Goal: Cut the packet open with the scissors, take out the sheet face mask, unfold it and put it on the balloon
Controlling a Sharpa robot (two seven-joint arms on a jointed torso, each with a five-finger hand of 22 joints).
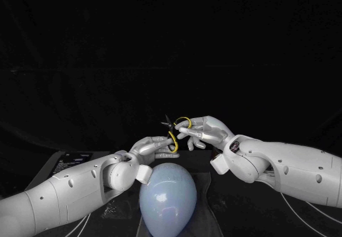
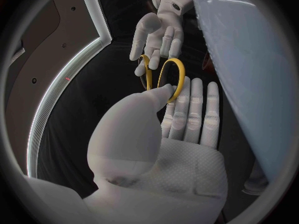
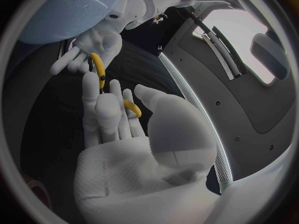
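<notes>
Holding the scissors (image 1: 173, 131) up in the air between them, both hands are occupied with the tool rather than with any cutting. The left robot hand (image 1: 153, 147) pinches the lower loop (image 1: 173, 140) of the yellow handle between thumb and fingers. The right robot hand (image 1: 204, 131) has its fingers curled on the upper loop (image 1: 184, 120). The dark blades point up and away, and nothing lies between them. It looks like the grip is being settled, perhaps passed from one hand to the other.

The pale blue balloon (image 1: 169, 197) lies just below the hands, near the robot, its surface bare. I cannot make out the packet for certain, nor any mask. By my reading the task is at its very start: cutting, drawing out the mask, unfolding it and laying it on the balloon are all left to do.
</notes>
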